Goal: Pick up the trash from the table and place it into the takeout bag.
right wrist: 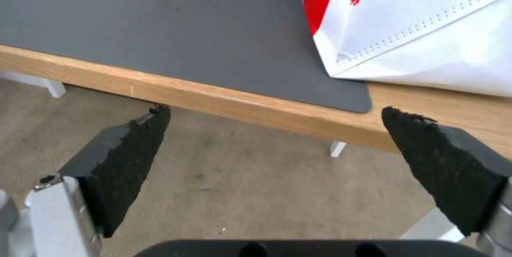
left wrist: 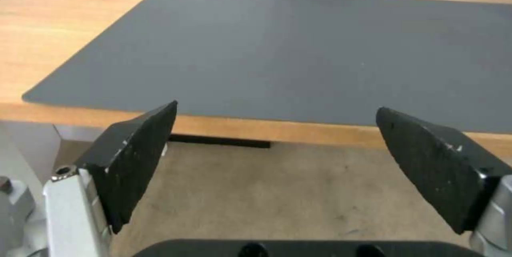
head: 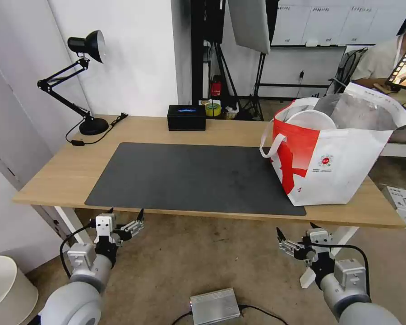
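The left gripper (head: 125,215) and right gripper (head: 296,234) hang before the table (head: 72,171), below its near edge, jaws spread and empty. On its right end stands the takeout bag (head: 343,167), holding a white bowl (head: 311,121).

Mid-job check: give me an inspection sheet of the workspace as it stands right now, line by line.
Surface: table with dark grey mat; no trash seen on either.
Job's things: takeout bag upright at the mat's right end, a white round bowl inside.
Clutter: black tissue box and desk lamp along the far edge.
Grippers: left gripper and right gripper open, both low in front of the table's near edge, holding nothing.
Cables: lamp cord on the table; lead to a metal box on the floor.
Surroundings: stands and a person behind; white bin lower left.
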### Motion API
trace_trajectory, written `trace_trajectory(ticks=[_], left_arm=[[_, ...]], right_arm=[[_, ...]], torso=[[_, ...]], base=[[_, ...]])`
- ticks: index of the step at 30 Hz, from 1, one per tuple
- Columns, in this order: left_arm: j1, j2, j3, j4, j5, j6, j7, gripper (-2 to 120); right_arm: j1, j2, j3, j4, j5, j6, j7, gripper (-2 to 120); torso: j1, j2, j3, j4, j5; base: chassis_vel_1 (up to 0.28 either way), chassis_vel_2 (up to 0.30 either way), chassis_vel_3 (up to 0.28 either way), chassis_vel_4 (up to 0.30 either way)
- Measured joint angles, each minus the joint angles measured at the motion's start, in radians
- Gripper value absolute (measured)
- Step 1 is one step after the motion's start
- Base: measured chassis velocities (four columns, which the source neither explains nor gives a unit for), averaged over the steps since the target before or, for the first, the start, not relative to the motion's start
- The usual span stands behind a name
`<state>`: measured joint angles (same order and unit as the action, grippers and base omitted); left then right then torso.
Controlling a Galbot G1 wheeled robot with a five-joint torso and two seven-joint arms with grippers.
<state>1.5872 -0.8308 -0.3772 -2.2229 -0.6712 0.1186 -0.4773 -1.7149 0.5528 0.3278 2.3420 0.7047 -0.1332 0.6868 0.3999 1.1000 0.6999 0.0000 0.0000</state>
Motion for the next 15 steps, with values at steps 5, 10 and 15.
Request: trace_trajectory(ticks=[5, 10, 15], left_arm=[[0.013, -0.009, 0.0, -0.002, 0.008, -0.001, 0.0, 100], [0.02, -0.013, -0.002, -0.002, 0.011, -0.002, -0.001, 100], [0.02, -0.013, -0.002, -0.002, 0.011, -0.001, -0.002, 100]], right_arm=[[0.0, 0.0, 0.0, 0.0, 0.0, 0.0, 0.0, 100], [0.0, 0.0, 0.0, 0.0, 0.0, 0.0, 0.0, 100], [0.0, 0.0, 0.0, 0.0, 0.0, 0.0, 0.0, 100]], torso=[[0.0, 0.0, 0.0, -0.0001, 0.0], [0.0, 0.0, 0.0, 0.0, 0.0], [0.0, 0.0, 0.0, 0.0, 0.0]], base=[[0.0, 0.0, 0.0, 0.0], [0.0, 0.0, 0.0, 0.0], [0.0, 0.0, 0.0, 0.0]])
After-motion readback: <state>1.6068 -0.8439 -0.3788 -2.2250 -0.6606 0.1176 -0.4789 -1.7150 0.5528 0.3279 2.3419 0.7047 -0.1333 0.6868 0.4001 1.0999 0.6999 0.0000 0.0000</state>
